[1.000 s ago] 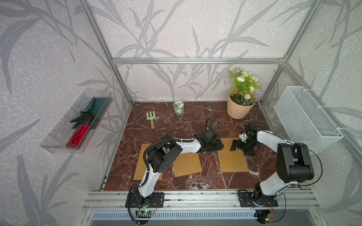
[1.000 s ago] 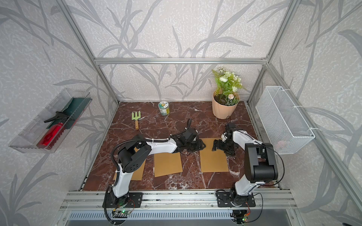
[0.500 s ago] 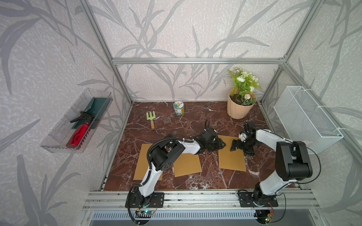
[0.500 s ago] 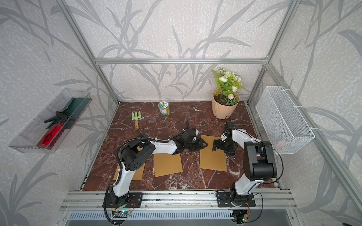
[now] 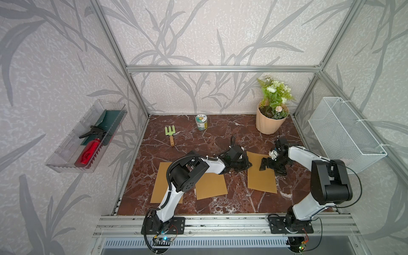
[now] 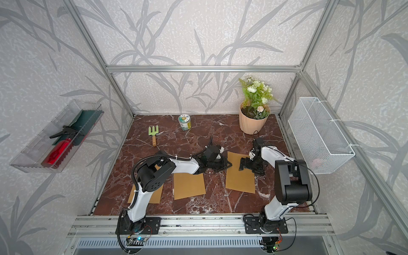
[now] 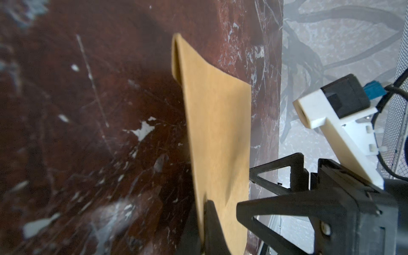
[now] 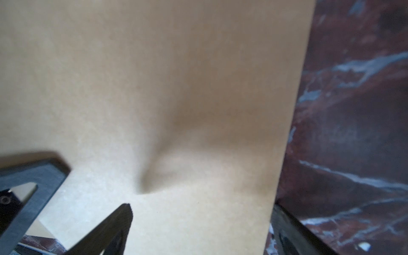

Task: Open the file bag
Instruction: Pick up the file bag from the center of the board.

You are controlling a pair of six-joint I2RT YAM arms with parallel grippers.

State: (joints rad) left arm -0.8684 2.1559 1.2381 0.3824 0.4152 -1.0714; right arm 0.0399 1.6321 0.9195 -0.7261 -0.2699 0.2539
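The brown paper file bag (image 5: pixel 261 178) (image 6: pixel 240 181) lies flat on the marble table, the rightmost of three. My left gripper (image 5: pixel 247 164) (image 6: pixel 228 164) is at its left edge, short of the far corner. In the left wrist view the left gripper (image 7: pixel 204 212) is shut on the thin edge of the file bag (image 7: pixel 216 123), which lifts slightly there. My right gripper (image 5: pixel 267 164) (image 6: pixel 245 165) hovers low over the far end, open. In the right wrist view the right gripper (image 8: pixel 203 220) spans the file bag (image 8: pixel 176 77), which shows a dent, with nothing held.
Two more brown bags (image 5: pixel 210 185) (image 5: pixel 162 183) lie to the left. At the back stand a potted plant (image 5: pixel 270 123), a small can (image 5: pixel 201 122) and a green hand rake (image 5: pixel 170 134). A wire basket (image 5: pixel 344 134) hangs on the right wall, a clear tray (image 5: pixel 66 154) on the left wall.
My left gripper's jaws have gone from part open to shut on the bag's edge. The right gripper has stayed open and shifted only slightly.
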